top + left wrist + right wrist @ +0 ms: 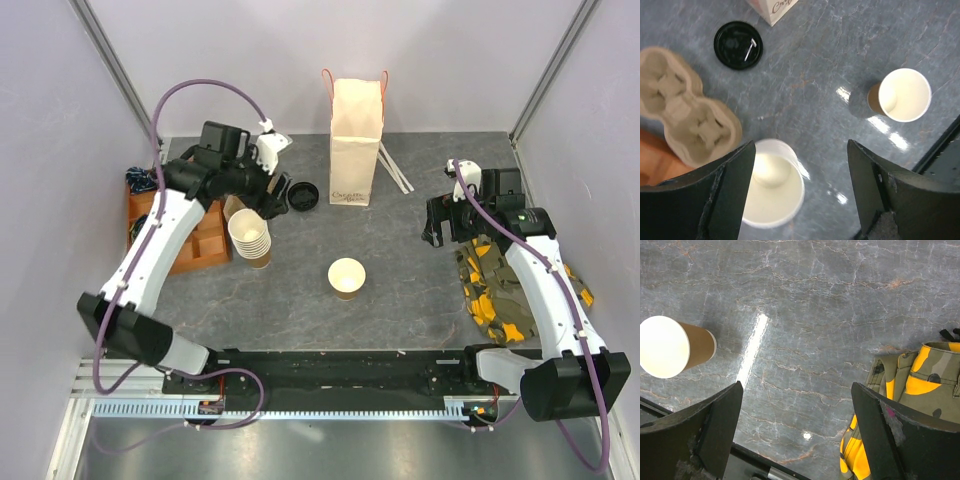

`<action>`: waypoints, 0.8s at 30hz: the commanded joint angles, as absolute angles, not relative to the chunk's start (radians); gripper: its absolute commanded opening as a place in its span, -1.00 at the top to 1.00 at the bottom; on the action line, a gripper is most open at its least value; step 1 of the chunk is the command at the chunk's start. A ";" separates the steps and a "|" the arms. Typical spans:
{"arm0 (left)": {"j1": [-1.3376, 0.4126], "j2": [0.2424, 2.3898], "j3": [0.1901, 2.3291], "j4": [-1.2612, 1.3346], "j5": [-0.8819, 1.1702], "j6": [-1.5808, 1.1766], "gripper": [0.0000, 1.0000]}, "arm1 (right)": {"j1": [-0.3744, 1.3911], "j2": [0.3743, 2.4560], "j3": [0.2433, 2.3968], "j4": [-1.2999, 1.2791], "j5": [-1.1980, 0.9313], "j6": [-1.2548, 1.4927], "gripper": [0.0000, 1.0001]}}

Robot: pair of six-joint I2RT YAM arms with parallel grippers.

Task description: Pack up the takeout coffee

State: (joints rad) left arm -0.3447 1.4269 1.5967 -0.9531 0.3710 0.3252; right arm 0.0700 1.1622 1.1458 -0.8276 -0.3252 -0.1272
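Top external: cup [347, 277] unlidded, lid [304, 195] loose; left fingers [730, 190], right fingers [715, 425] spread, empty. Next, likely: lid onto cup.

The single cup [346, 277] stands upright near the middle of the table [420, 300], apart from everything else. At twelve o'clock from it stands the paper bag [356, 140]. The loose lid [305, 195] lies flat just beside the bag's base at eleven, and thin sticks [395, 172] lie at one. The stack of cups [250, 238] stands at ten, with the cup carrier [685, 115] just beside it, farther out. The wooden tray [198, 252] sits at nine, and a fabric pouch [495, 290] lies at three.
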 commanded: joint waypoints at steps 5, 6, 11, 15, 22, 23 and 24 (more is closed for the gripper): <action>-0.360 1.690 1.719 -0.887 0.512 0.742 -0.63 | 0.069 1.158 1.167 -0.811 -0.327 -0.127 -0.96; -0.359 1.706 1.721 -0.879 0.518 0.785 -0.60 | 0.069 1.158 1.166 -0.810 -0.327 -0.127 -0.96; -0.359 1.825 1.693 -0.749 0.514 0.873 -0.35 | 0.067 1.170 1.158 -0.810 -0.328 -0.127 -0.96; -0.359 1.907 1.704 -0.729 0.537 1.011 -0.28 | 0.067 1.175 1.157 -0.810 -0.324 -0.132 -0.96; -0.353 2.006 1.700 -0.655 0.571 1.137 -0.08 | 0.067 1.181 1.160 -0.811 -0.313 -0.132 -0.96; -0.353 2.016 1.697 -0.647 0.571 1.143 -0.06 | 0.067 1.183 1.160 -0.811 -0.311 -0.132 -0.96; -0.354 2.025 1.695 -0.641 0.568 1.163 -0.04 | 0.067 1.181 1.158 -0.813 -0.311 -0.133 -0.96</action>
State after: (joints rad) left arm -0.3553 2.0045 1.6752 -0.7288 0.5259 1.0313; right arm 0.0700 1.1793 1.1458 -0.8276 -0.3187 -0.1276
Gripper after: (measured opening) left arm 0.538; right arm 0.982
